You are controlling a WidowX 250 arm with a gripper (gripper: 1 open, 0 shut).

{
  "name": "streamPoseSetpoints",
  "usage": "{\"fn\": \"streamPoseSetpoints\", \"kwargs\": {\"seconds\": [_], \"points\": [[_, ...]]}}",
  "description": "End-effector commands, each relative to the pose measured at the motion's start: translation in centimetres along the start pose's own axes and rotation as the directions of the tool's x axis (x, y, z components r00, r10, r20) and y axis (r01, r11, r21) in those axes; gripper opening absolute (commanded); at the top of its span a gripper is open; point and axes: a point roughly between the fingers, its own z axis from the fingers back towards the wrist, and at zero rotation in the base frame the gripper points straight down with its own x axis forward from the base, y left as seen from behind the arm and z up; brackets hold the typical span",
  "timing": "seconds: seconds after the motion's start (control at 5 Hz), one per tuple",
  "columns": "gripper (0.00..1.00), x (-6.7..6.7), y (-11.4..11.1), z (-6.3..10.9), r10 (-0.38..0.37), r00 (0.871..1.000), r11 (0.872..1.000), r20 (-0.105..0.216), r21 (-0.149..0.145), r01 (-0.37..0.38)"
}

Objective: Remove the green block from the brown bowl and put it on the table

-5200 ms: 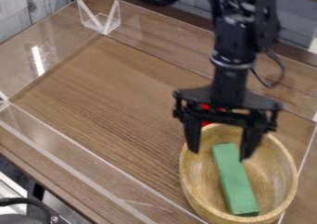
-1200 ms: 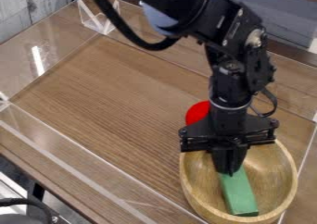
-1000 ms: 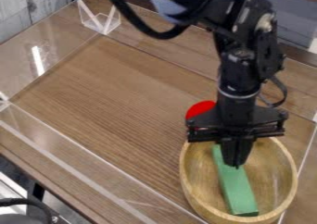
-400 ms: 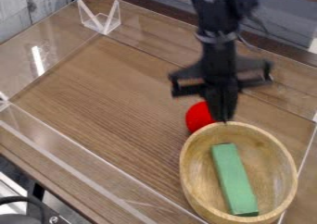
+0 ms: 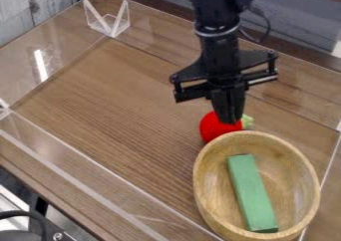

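The green block (image 5: 249, 192) lies flat inside the brown bowl (image 5: 200, 183), which sits at the front right of the table (image 5: 120, 96). My gripper (image 5: 229, 113) hangs behind the bowl, pointing down with its fingers pressed together and nothing between them. Its tips are just over a red round fruit (image 5: 217, 127) beside the bowl's far rim. The block is clear of the gripper and fully visible.
Low clear acrylic walls (image 5: 38, 61) edge the tabletop on the left and front. A small clear acrylic stand (image 5: 107, 21) is at the far left corner. The arm's black body rises toward the top of the picture.
The shut gripper has lifted out of the bowl and moved back and left, now above the red fruit. The green block stays lying in the bowl.
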Motion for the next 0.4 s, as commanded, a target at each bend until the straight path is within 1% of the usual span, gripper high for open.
{"fn": "streamPoseSetpoints", "kwargs": {"seconds": [0.0,0.2], "points": [[0.0,-1.11,-0.65,1.33,-0.009,1.0,0.999,0.029,-0.049,0.01],[0.0,-1.46,-0.67,1.56,-0.041,0.999,0.998,0.015,-0.055,0.042]]}}
